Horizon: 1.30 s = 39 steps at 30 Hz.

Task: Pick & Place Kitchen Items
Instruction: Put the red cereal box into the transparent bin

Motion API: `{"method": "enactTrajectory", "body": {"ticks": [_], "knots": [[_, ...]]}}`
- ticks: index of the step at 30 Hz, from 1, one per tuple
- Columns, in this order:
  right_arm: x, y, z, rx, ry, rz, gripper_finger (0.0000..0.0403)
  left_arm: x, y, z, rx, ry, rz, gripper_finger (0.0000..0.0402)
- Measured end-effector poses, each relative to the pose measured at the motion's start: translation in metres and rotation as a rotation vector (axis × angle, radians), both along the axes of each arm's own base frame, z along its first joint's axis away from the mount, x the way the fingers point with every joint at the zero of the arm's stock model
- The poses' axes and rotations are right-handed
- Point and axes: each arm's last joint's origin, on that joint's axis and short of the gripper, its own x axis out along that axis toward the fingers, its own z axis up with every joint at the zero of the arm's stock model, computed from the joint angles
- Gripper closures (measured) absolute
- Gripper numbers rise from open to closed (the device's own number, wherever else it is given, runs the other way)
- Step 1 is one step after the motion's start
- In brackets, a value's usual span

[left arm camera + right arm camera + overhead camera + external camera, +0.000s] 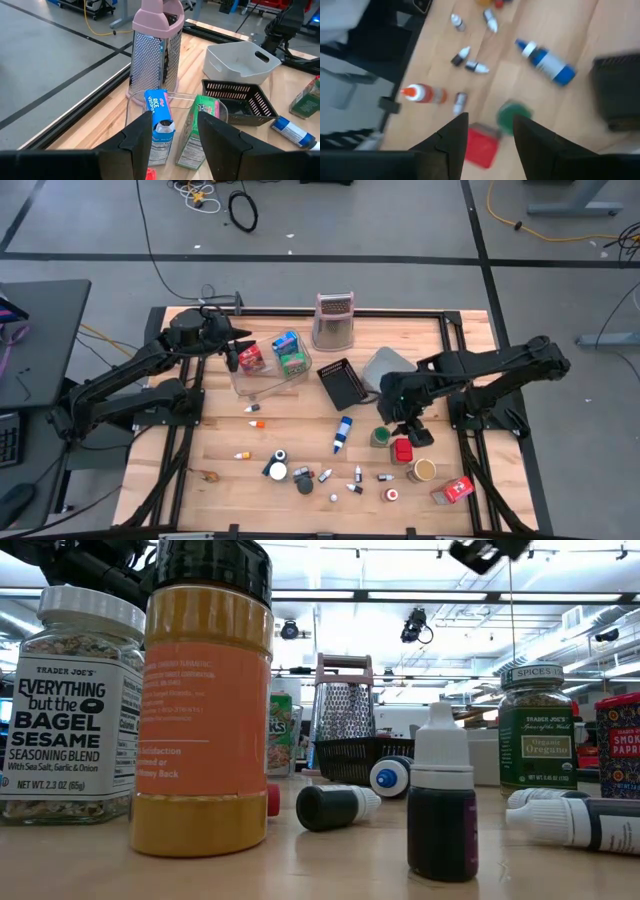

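Note:
My left gripper stands open at the left end of the clear tray, above it. A red packet, a blue packet and a green packet stand in that tray. My right gripper hangs open over the table's right half, pointing steeply down. Under it stand a green can and a red can. A blue-white bottle lies on its side just left of them. A tan can stands nearer the front.
A metal grater, a black mesh basket and a grey bin stand toward the back. Small vials and jars are scattered along the front. A red packet lies at the front right.

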Motion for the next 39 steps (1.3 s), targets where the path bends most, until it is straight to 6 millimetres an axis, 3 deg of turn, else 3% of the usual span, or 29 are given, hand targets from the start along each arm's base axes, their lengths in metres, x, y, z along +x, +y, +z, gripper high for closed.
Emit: {"method": "enactTrajectory", "body": {"ticks": [6, 17, 23, 32, 39], "knots": [[-0.015, 0.013, -0.005, -0.035, 0.170, -0.146, 0.0241, 0.000, 0.000, 0.000, -0.023, -0.011, 0.010, 0.0238], [-0.050, 0.059, -0.011, -0.093, 0.388, -0.058, 0.0239, 0.000, 0.000, 0.000, -0.023, -0.011, 0.011, 0.0238], [-0.066, 0.089, -0.017, -0.069, 0.487, 0.064, 0.0208, 0.000, 0.001, 0.000, -0.013, -0.004, 0.044, 0.0238], [-0.077, 0.127, -0.030, -0.056, 0.564, 0.078, 0.0148, -0.001, 0.001, 0.000, -0.028, -0.011, 0.071, 0.0238], [-0.086, 0.160, -0.044, -0.081, 0.549, 0.087, 0.0142, -0.001, 0.001, 0.000, -0.033, -0.014, 0.057, 0.0238]]}}
